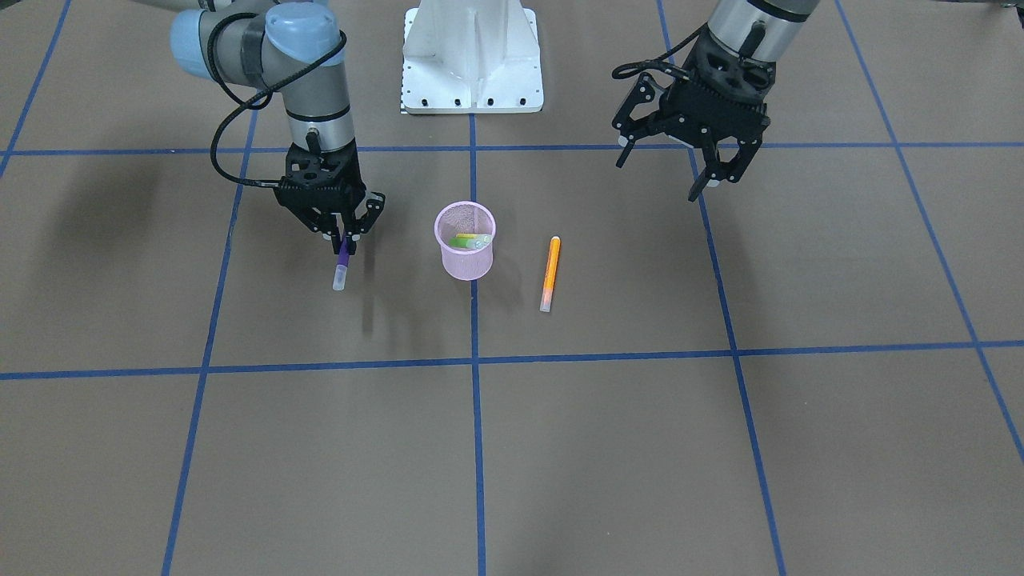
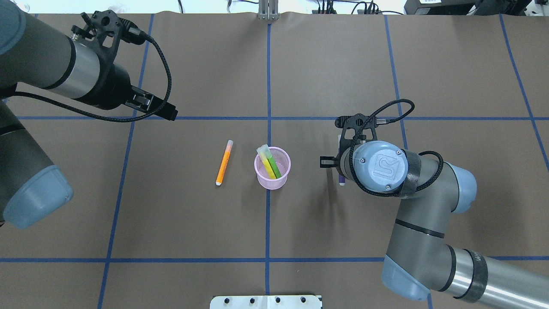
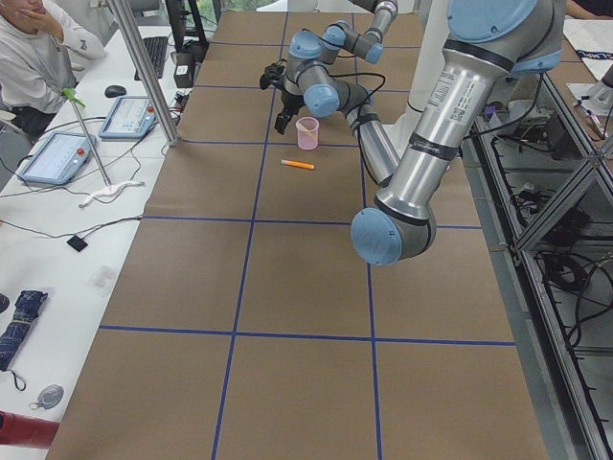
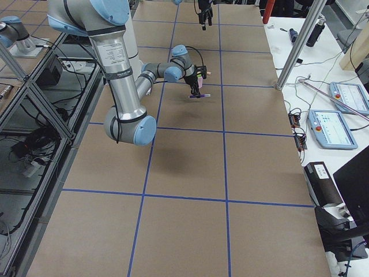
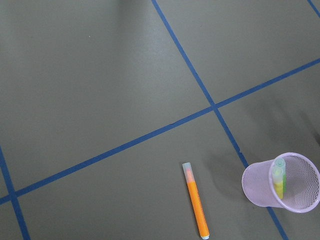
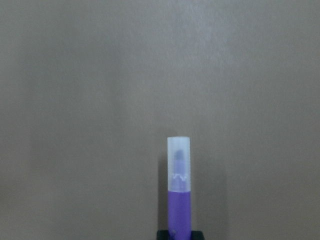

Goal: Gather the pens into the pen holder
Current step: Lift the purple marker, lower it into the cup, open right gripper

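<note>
Now, the brown tabletop (image 1: pixel 560 448) has everything gathered near its middle, a little toward the robot's edge. The left gripper (image 1: pixel 672 172) hangs high on the robot's left side, jaws spread wide and empty. The right gripper (image 1: pixel 342 238) is clamped on the purple pen (image 1: pixel 342 264) around its middle, cap pointing away from the robot; it looks lifted clear, judging by the shadow. Between the two stands the pink mesh pen holder (image 1: pixel 466 264), upright. It is probably light and easy to tip, so a pen should drop in without knocking the rim. The orange pen (image 1: pixel 550 274) lies flat just beside the holder on the left-arm side. It is surely light, stiff and smooth, apt to roll, so a pinch across mid-barrel looks safest. The green pen (image 2: pixel 276 170) and yellow pen (image 2: pixel 266 161) lean inside the holder, caps above the rim.
</note>
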